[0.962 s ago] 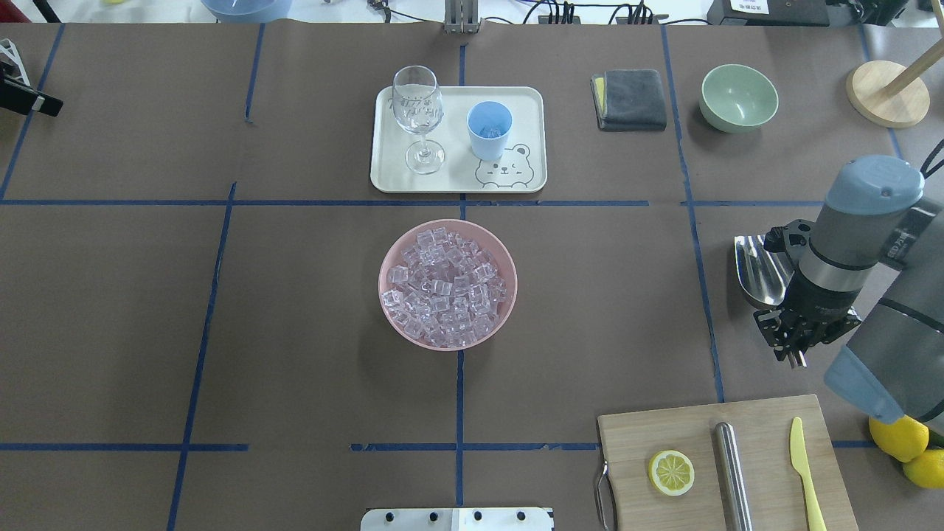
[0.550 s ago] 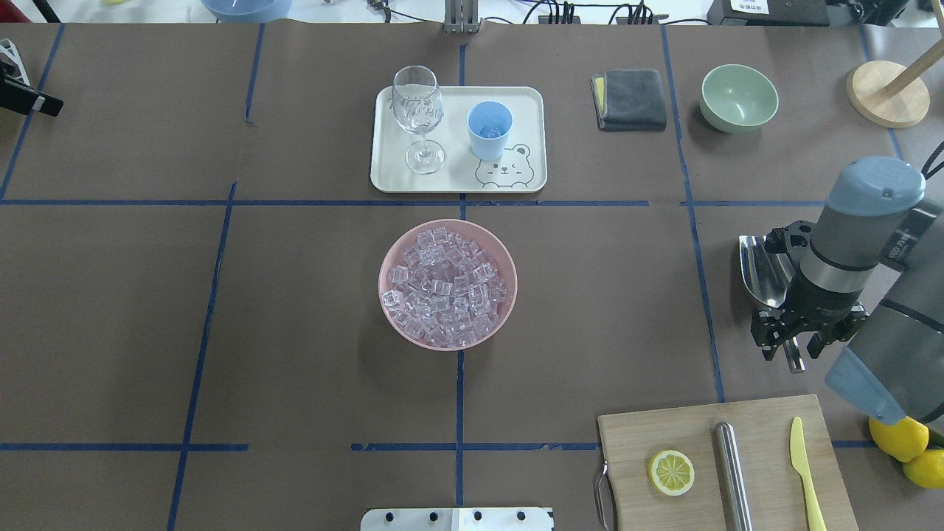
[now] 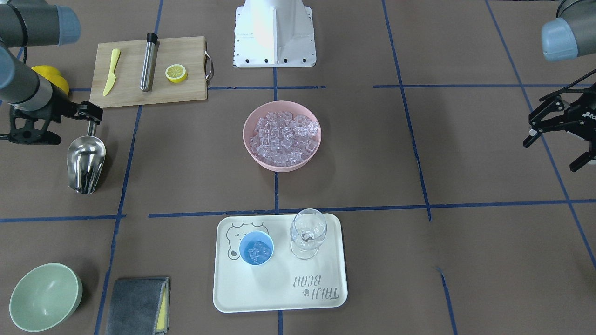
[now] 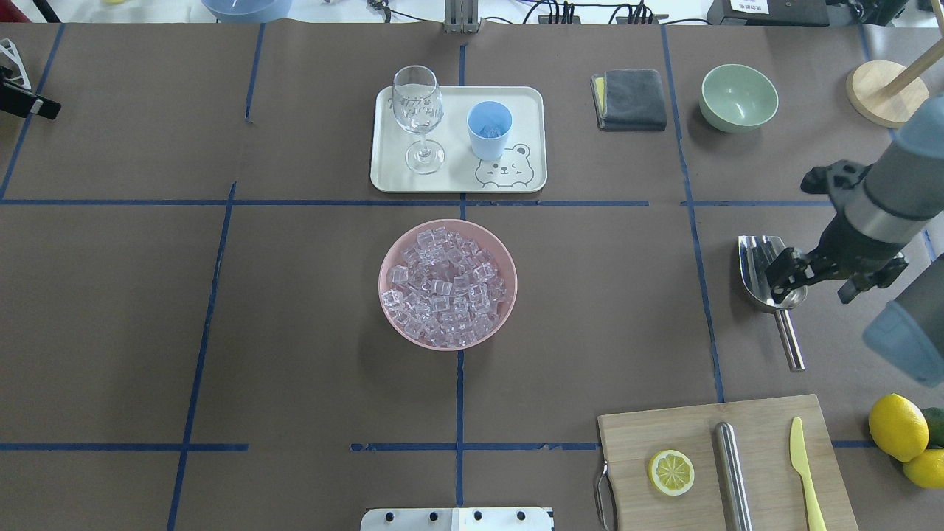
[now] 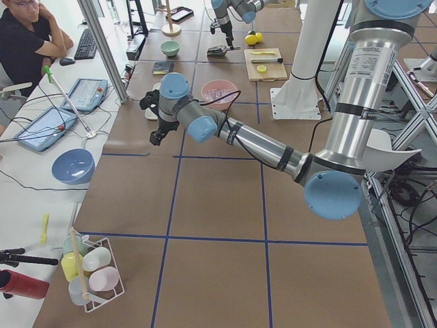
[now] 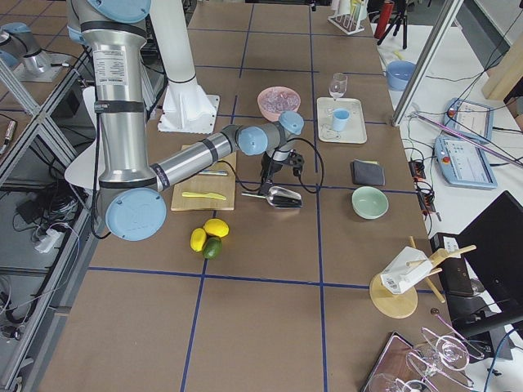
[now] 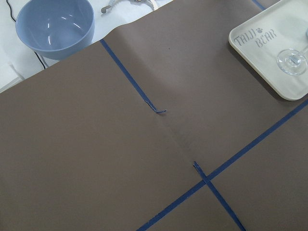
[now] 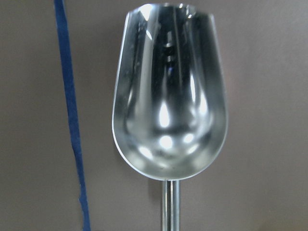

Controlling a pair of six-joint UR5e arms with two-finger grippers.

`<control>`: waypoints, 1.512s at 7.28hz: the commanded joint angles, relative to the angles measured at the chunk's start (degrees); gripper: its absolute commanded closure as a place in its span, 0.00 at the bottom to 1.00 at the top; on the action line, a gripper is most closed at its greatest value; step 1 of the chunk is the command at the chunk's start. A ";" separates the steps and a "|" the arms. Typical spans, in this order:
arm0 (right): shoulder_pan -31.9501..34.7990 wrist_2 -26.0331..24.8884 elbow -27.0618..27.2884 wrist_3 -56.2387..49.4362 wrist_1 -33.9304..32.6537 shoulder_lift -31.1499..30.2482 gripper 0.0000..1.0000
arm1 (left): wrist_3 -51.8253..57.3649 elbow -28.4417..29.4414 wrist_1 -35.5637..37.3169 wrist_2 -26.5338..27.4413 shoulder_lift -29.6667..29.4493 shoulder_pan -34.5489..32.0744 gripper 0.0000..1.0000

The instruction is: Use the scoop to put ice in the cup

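1 wooden board (image 4: 664, 431) and 2 lemons (image 4: 897, 426) near scoop (image 4: 756, 262).

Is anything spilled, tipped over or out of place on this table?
Nothing stands out. The clear ice cubes sit inside the pink bowl, the light-blue plastic cup stands upright on the cream tray, and the shiny steel scoop lies empty.

scoop (image 8: 168, 106): shiny silver steel, mirror glints
ice (image 4: 442, 287): clear, glassy, pinkish tint in bowl
cup (image 4: 488, 147): lt blue
ice bowl (image 3: 279, 167): pink
tray (image 4: 531, 103): cream, grey bear outline + grey lettering
table (image 4: 295, 295): brown cover, blue tape grid
small bowl (image 4: 737, 96): pale green
cloth (image 4: 634, 99): dk grey, yellow edge
knife (image 4: 804, 464): yellow
board (image 4: 649, 431): lt wood
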 commanded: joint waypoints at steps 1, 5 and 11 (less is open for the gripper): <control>11.36 -0.01 0.92 -13.94 -0.09 0.36 0.00 | 0.57 0.56 3.52 0.04 0.28 -0.18 0.00; 28.95 1.04 -8.37 -44.54 -0.26 -1.83 0.00 | 10.35 2.76 13.42 0.12 0.80 -5.08 0.00; 31.62 1.39 -9.80 -45.05 -0.26 -2.80 0.00 | 24.75 10.50 20.95 3.29 8.89 -13.37 0.00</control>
